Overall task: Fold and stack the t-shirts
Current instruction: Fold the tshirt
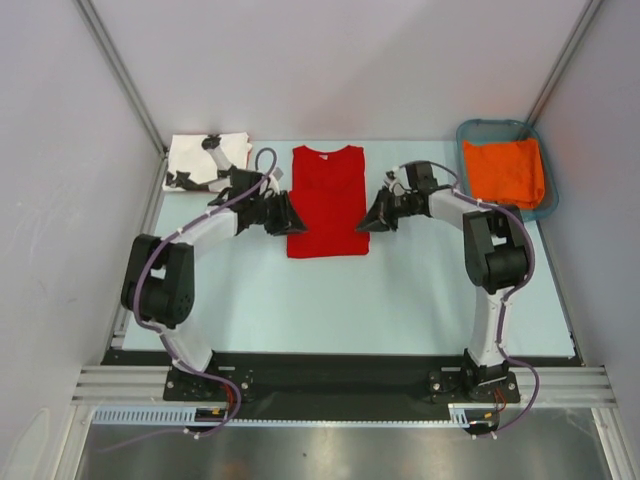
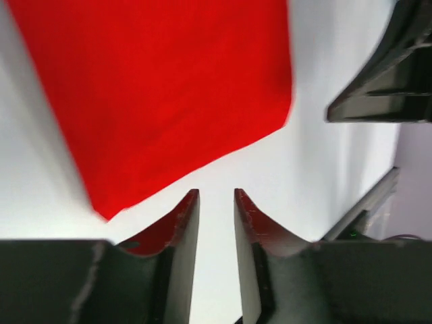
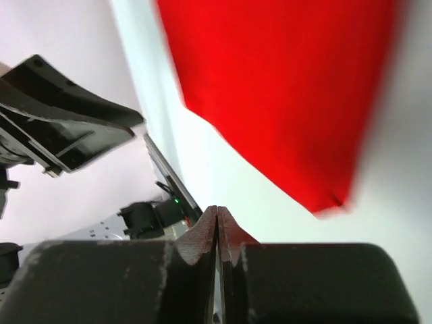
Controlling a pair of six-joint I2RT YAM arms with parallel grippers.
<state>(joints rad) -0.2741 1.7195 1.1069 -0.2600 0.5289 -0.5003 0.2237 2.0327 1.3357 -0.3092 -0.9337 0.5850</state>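
The red t-shirt (image 1: 327, 200) lies flat in the middle of the table as a long rectangle, its sleeves folded in. It fills the top of the left wrist view (image 2: 169, 94) and of the right wrist view (image 3: 283, 88). A white t-shirt with black shapes (image 1: 205, 162) lies folded at the back left. My left gripper (image 1: 286, 214) is beside the red shirt's left edge, its jaws a little apart with nothing between them (image 2: 216, 193). At the shirt's right edge my right gripper (image 1: 377, 213) has its jaws pressed together and empty (image 3: 217, 209).
A teal basket (image 1: 468, 133) with an orange cloth (image 1: 505, 170) stands at the back right. Grey walls close in the table on three sides. Bare table lies in front of the red shirt.
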